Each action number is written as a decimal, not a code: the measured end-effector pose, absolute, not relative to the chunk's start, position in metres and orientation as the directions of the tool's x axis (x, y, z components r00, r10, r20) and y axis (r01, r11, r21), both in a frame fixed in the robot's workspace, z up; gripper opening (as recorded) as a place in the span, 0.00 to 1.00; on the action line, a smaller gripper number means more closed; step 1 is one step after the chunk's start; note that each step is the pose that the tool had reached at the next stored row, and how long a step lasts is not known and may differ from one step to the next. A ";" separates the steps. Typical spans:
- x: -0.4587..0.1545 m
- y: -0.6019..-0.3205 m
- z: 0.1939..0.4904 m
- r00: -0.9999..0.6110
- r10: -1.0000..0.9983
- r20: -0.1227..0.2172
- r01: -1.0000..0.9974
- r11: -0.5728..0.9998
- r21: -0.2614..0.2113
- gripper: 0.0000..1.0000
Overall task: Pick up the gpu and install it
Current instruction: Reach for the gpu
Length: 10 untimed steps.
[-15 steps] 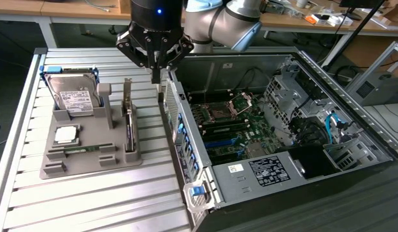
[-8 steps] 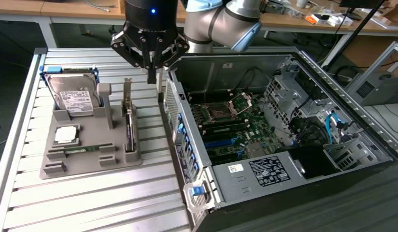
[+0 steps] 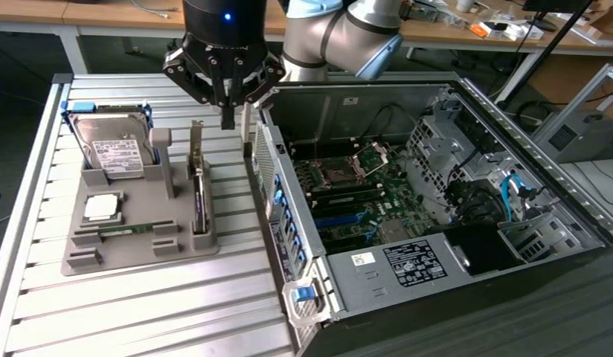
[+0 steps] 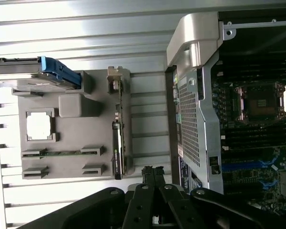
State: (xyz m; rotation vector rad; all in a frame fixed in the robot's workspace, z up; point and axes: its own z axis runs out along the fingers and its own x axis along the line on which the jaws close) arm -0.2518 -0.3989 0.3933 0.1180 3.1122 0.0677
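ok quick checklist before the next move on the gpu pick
1. gpu standing on edge in the gray holder: ok
2. gripper empty: ok
3. Jaws open for a grasp: not ok, shut
4. Gripper lined up over the card: not ok, it hangs above the holder but offset toward the case
5. Case open, motherboard exposed: ok
6. Free slot for the card: ok

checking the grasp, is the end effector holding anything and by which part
Nothing is held: the end effector is shut and empty, near the gpu standing on edge in its grey holder.
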 end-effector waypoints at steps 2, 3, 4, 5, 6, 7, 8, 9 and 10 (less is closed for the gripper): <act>-0.253 -0.399 0.393 -0.997 0.076 -0.025 0.075 0.996 0.044 0.11; -0.254 -0.399 0.393 -0.997 0.076 -0.025 0.075 0.996 0.044 0.11; -0.255 -0.399 0.393 -0.997 0.076 -0.025 0.075 0.996 0.044 0.11; -0.256 -0.399 0.393 -0.997 0.076 -0.025 0.075 0.996 0.044 0.11; -0.257 -0.399 0.393 -0.997 0.076 -0.025 0.075 0.996 0.044 0.11; -0.258 -0.399 0.393 -0.997 0.076 -0.025 0.075 0.996 0.044 0.11; -0.258 -0.399 0.393 -0.997 0.076 -0.025 0.075 0.996 0.044 0.11; -0.258 -0.399 0.393 -0.997 0.076 -0.025 0.075 0.996 0.044 0.11; -0.259 -0.399 0.393 -0.997 0.076 -0.025 0.075 0.996 0.044 0.11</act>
